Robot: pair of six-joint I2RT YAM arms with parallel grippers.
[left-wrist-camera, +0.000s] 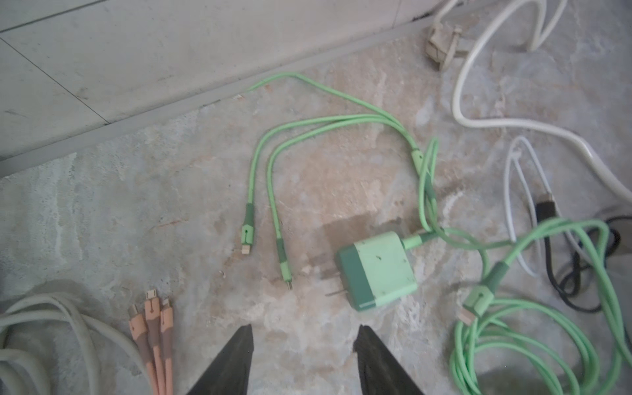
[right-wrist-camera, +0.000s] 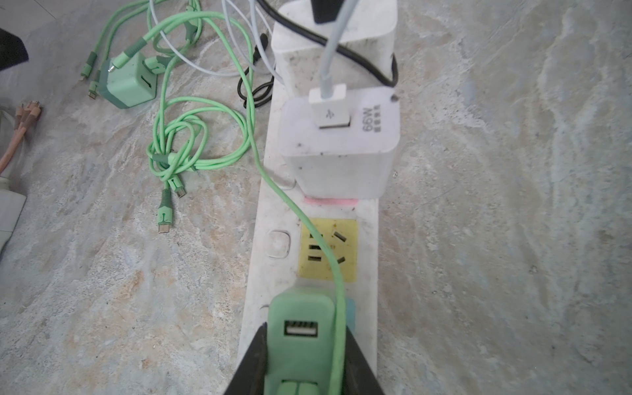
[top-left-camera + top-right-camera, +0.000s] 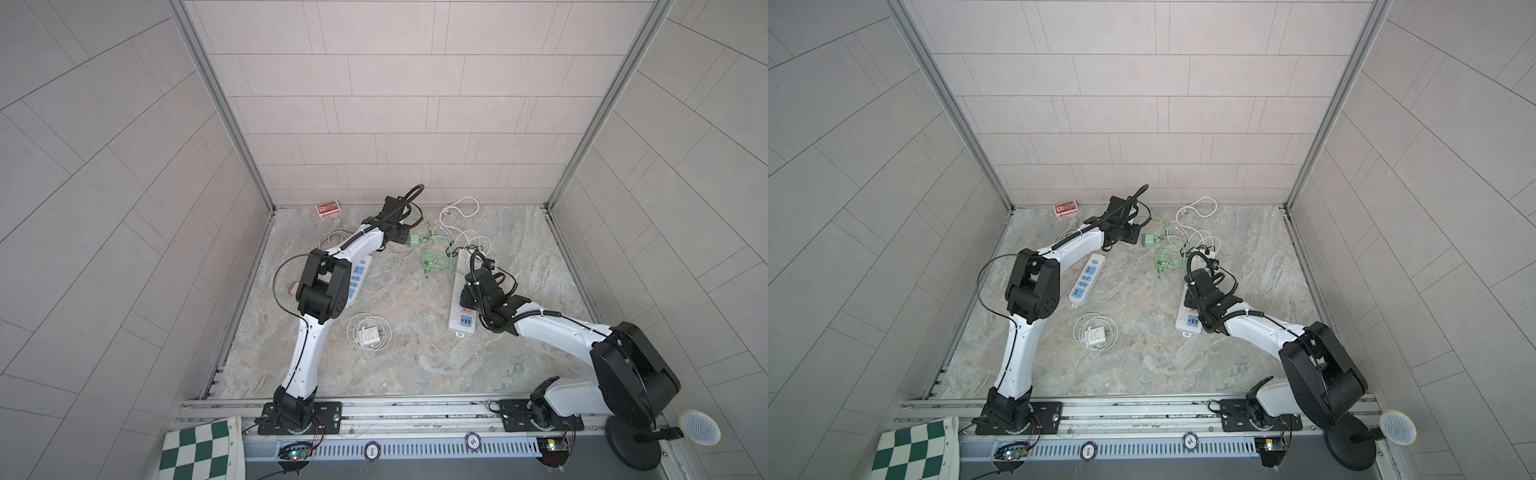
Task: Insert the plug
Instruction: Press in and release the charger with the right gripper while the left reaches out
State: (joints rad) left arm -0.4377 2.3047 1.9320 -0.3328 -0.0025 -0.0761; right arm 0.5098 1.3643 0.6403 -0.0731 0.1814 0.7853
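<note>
My right pincer [image 2: 305, 330] grips the green plug [image 2: 301, 307] on the strip [image 2: 367, 239].
The plug stands upright at the blue socket [image 2: 351, 313], next to the yellow socket [image 2: 345, 229]; I cannot tell if its prongs are in. Further along, the strip holds two white chargers, one marked 66W [image 2: 338, 154] and one at its end [image 2: 342, 34]. My left pincer [image 1: 304, 342] stands wide and holds nothing, above the table [image 3: 415, 365] near a second green charger [image 1: 379, 270]. Count: two strips, the other [image 3: 1086, 276] lying apart; two green chargers; three white, the third [image 3: 371, 336] lying in its coiled cable.
</note>
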